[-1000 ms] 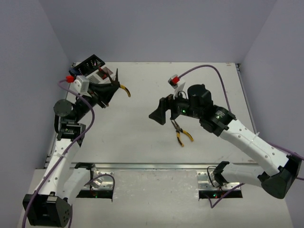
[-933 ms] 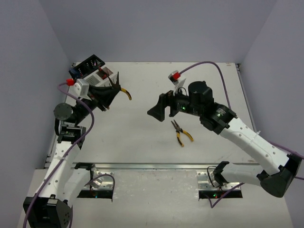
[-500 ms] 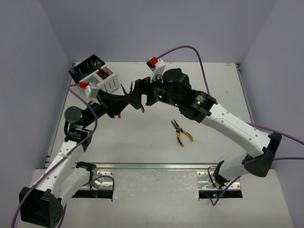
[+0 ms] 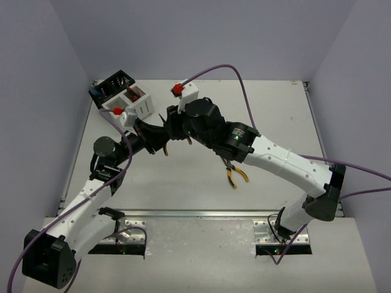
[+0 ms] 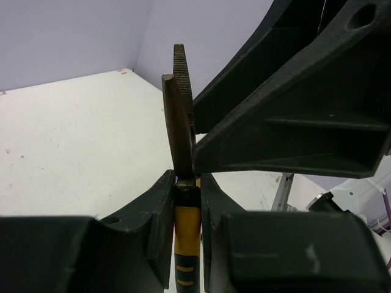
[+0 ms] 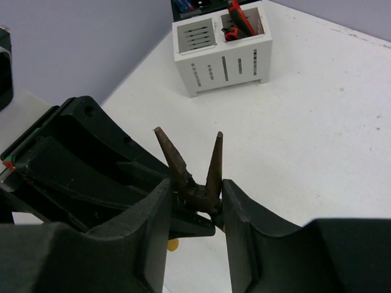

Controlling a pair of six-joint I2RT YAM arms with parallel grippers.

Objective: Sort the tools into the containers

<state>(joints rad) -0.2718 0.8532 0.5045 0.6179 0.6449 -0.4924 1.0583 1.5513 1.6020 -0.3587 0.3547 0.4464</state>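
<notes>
Left wrist view: left gripper (image 5: 186, 180) is clenching yellow-handled pliers (image 5: 181, 122), nose pointing into right gripper (image 6: 195, 188) straddling it; that grasp is unclear.

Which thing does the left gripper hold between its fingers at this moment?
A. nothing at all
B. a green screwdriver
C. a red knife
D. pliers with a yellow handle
D: in the left wrist view the left gripper is closed on the pliers near the top of the yellow handle, and the dark metal tips point away from it.
</notes>
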